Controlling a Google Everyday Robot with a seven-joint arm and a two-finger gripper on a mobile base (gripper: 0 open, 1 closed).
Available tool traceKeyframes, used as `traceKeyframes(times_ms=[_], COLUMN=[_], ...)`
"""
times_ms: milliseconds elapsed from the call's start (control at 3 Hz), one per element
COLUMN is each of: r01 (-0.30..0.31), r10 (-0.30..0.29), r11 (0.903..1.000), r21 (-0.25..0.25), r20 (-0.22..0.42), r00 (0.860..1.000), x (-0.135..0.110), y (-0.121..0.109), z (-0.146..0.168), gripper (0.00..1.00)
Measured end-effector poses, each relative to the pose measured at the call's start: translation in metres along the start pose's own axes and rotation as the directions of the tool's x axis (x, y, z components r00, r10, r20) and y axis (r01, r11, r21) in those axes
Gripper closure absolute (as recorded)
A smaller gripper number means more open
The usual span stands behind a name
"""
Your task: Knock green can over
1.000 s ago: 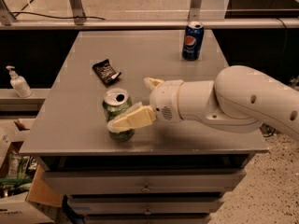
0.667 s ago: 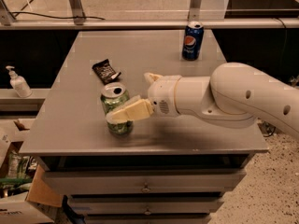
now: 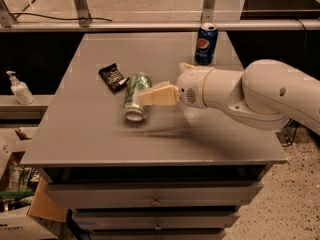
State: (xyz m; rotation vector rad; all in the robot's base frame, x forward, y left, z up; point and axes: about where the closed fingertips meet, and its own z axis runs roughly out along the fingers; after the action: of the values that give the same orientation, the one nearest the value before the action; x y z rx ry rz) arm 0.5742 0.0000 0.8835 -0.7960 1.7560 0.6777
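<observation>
The green can (image 3: 136,95) lies on its side on the grey table (image 3: 100,139), left of centre, with its silver bottom facing the front edge. My gripper (image 3: 162,82) reaches in from the right on a white arm. One cream finger (image 3: 160,95) lies across the can's right side, touching it. The other finger (image 3: 187,67) points away toward the back. The fingers are spread apart and hold nothing.
A blue Pepsi can (image 3: 205,44) stands upright at the back right of the table. A small black snack wrapper (image 3: 112,77) lies just left of the green can. A sanitizer bottle (image 3: 19,88) stands on a shelf to the left. Boxes sit on the floor at lower left.
The green can stood upright near the front left. It has tipped over and now lies on its side. My gripper has swept up and toward the back with it.
</observation>
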Motion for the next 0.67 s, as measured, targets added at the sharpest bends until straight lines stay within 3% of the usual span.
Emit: traceKeyframes(times_ms=[333, 667], r01=[-0.011, 0.0], r10=[0.01, -0.002], r11=[0.9986, 0.9985], r21=[0.052, 0.055], r20=[0.014, 0.024], r00=[1.0, 1.0], x=[-0.004, -0.002], y=[-0.02, -0.026], z=[-0.011, -0.023], gripper=[0.0, 0.0])
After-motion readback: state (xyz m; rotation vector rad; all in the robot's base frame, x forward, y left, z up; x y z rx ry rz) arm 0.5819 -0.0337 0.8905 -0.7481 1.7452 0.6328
